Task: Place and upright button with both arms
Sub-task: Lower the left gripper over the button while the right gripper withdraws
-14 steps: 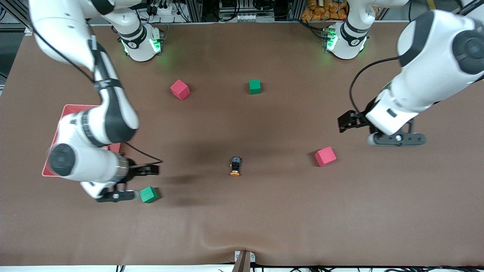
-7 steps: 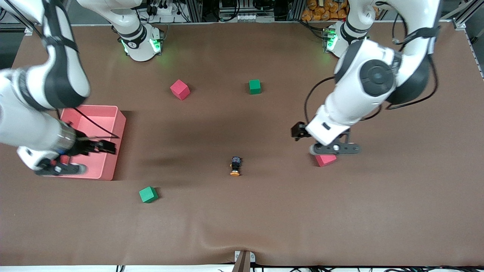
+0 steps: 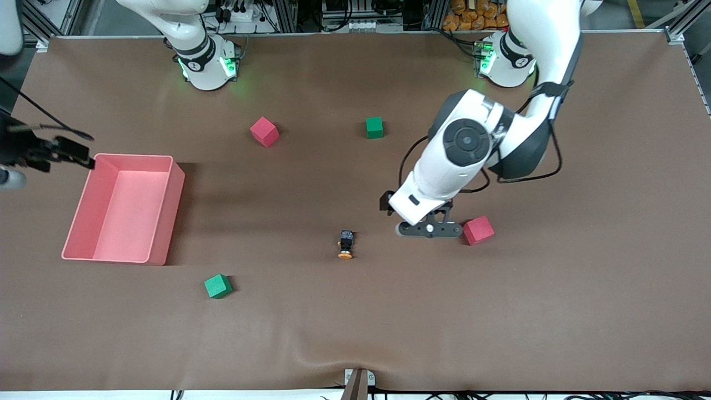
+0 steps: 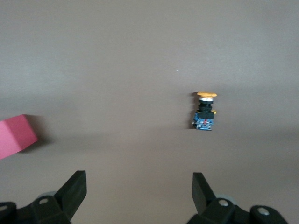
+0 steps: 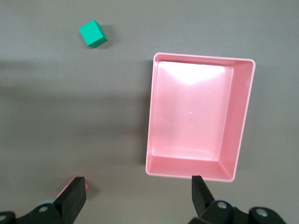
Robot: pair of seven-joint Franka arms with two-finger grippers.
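front view: the button (image 3: 345, 245) lies on its side near the middle of the brown tabletop (image 3: 355, 333), orange cap toward the camera, nothing touching it. the left pincer (image 3: 429, 229) hangs well above the tabletop between the button and a red cube (image 3: 478, 230), just beside that cube. it holds nothing. a green cube (image 3: 218, 286) sits nearer the camera toward the right arm's end; another red cube (image 3: 264, 131) and another green cube (image 3: 374, 127) sit closer to the arm bases. a pink bin (image 3: 125, 208) stands toward the right arm's end, with nothing in it. the right pincer (image 3: 11, 166) is at the tabletop's edge beside the bin, mostly out of frame. a wide bare stretch runs along the camera's edge of the tabletop, with a small metal bracket at its middle.

left wrist view: the left pincer's fingers (image 4: 74, 189) stand wide apart with only bare tabletop between them. the button (image 4: 204, 111) lies ahead, apart from them. a corner of the red cube (image 4: 16, 136) shows at the frame's edge.

right wrist view: the right pincer (image 5: 138, 193) has its fingers (image 5: 201, 192) spread wide and grips nothing. below it are the pink bin (image 5: 243, 116), one green cube (image 5: 93, 33) well apart from the bin, and a sliver of a red thing (image 5: 74, 189) by one finger.
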